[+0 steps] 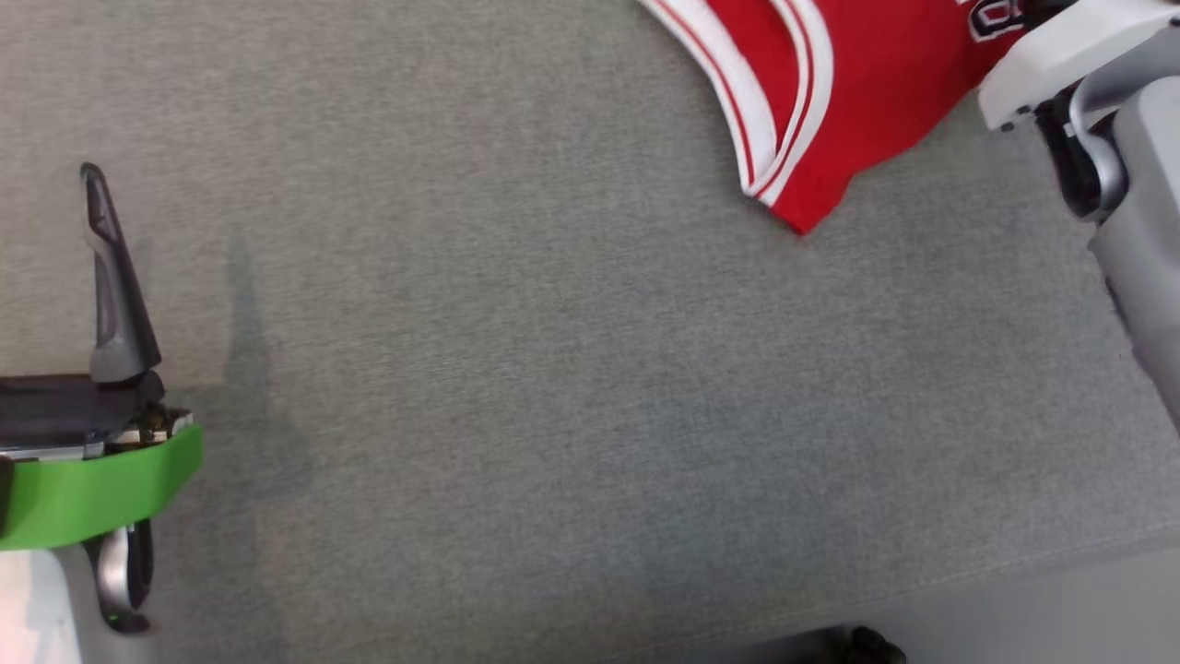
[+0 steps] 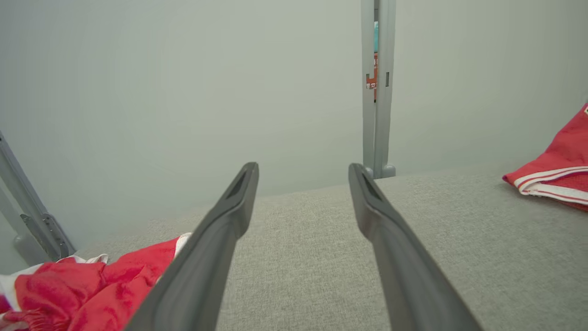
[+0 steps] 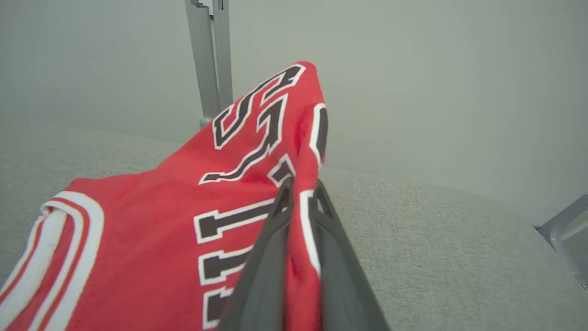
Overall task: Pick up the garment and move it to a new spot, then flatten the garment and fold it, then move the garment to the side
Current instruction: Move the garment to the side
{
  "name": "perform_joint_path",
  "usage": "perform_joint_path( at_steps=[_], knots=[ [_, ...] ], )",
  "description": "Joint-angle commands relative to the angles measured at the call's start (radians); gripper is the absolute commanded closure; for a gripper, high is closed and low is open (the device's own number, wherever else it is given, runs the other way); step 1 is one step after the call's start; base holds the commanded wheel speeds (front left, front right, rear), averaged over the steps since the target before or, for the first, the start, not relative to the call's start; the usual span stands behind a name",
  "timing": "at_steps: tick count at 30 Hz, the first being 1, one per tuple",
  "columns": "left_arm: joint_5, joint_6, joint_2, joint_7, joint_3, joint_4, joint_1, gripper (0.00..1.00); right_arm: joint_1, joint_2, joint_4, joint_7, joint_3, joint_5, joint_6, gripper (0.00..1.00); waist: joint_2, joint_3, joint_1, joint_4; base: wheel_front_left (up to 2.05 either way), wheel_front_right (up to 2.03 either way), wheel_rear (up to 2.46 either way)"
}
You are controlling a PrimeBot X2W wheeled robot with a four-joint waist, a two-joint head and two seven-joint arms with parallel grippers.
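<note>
R pincer (image 3: 301, 184): pinching fold of red mesh jersey with white trim (image 1: 867, 83) | location: far right of grey cloth desk (image 1: 516, 369), partly lifted | L pincer (image 2: 303, 172): spread, empty | step: probably carrying; lift higher, avoid dragging hem

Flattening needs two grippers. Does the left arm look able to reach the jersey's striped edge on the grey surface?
Probably yes: the left gripper is open, and bare grey surface lies between it and the jersey; the stretch across looks long.
</note>
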Motion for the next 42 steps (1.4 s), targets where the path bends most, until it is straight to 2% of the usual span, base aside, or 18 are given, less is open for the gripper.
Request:
perform_joint_path(
  at_steps=[1,7,17,24,25,26,27,32,36,39,42],
  knots=[
    [0.006,-0.003,0.022,0.0,0.008,-0.02,-0.021,0.0,-0.028,-0.01,0.004,-0.003,-0.013,-0.009,-0.002,1.0,-0.0001,0.129,-0.0001,-0.132,0.0,0.0,0.0],
    [0.018,-0.004,0.066,0.0,0.011,-0.088,-0.01,0.0,-0.088,-0.07,0.03,-0.003,-0.059,-0.015,-0.002,1.0,-0.0001,0.19,-0.0001,-0.184,0.0,0.0,0.0],
    [0.007,-0.002,0.104,0.014,0.022,-0.164,0.004,0.0,-0.234,-0.17,0.155,0.005,-0.047,-0.028,-0.002,1.0,-0.0001,0.247,-0.0001,-0.196,0.0,0.0,0.0],
    [0.004,0.007,0.112,0.019,0.025,-0.172,0.007,0.0,-0.323,-0.153,0.286,0.053,-0.041,-0.018,-0.002,1.0,-0.0001,0.26,-0.0001,-0.185,0.0,0.0,0.0],
    [0.003,0.007,0.112,0.019,0.025,-0.17,0.007,0.0,-0.329,-0.15,0.305,0.059,-0.043,-0.02,-0.002,0.9,-0.0001,0.26,-0.0001,-0.183,0.0,0.0,0.0],
    [0.003,0.009,0.111,0.018,0.025,-0.167,0.008,0.0,-0.343,-0.149,0.317,0.052,-0.043,-0.03,-0.002,0.09,-0.0001,0.259,-0.0001,-0.181,0.0,0.0,0.0],
    [0.002,0.01,0.11,0.017,0.023,-0.163,0.008,0.0,-0.351,-0.149,0.329,0.046,-0.046,-0.033,-0.002,0.0,-0.0001,0.258,-0.0001,-0.178,0.0,0.0,0.0],
    [-0.005,0.013,0.102,0.011,0.015,-0.135,0.009,0.0,-0.359,-0.149,0.376,0.011,-0.062,-0.071,-0.002,0.0,-0.0001,0.223,-0.0001,-0.163,0.0,0.0,0.0],
    [-0.014,0.018,0.084,0.003,0.008,-0.098,0.02,0.0,-0.337,-0.13,0.359,-0.003,-0.072,-0.097,-0.002,0.0,-0.0001,0.163,-0.0001,-0.151,0.0,0.0,0.0],
    [-0.023,0.023,0.07,-0.001,0.005,-0.061,0.033,0.0,-0.298,-0.126,0.265,-0.003,-0.094,-0.108,-0.002,0.0,-0.0001,0.11,-0.0001,-0.137,0.0,0.0,0.0],
    [-0.032,0.025,0.052,-0.001,0.011,-0.023,0.049,0.0,-0.221,-0.094,0.143,-0.002,-0.125,-0.127,-0.002,0.0,-0.0001,0.043,-0.0001,-0.121,0.0,0.0,0.0]
  ],
)
